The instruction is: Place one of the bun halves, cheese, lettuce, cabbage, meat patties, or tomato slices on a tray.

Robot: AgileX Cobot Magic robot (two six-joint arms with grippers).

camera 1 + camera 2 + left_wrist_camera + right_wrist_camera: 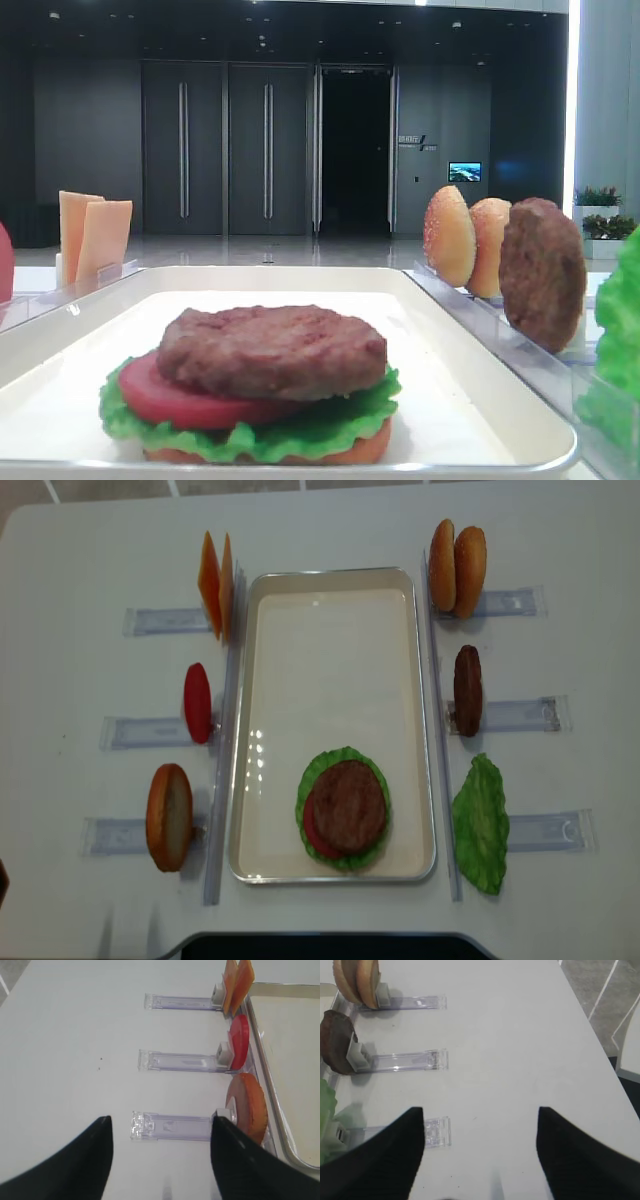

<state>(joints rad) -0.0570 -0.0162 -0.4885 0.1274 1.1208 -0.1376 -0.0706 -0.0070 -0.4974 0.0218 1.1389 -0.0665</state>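
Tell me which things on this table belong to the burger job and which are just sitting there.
Job things: tray, stacked burger with meat patty, tomato slice, lettuce; racked bun halves, spare patty, cheese, lettuce leaf.

Just there: clear racks, white table.

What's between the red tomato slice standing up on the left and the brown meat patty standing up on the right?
The white tray lies between the tomato slice and the standing patty. That stretch of tray is bare; the stacked burger sits nearer the front. The overhead view shows it.
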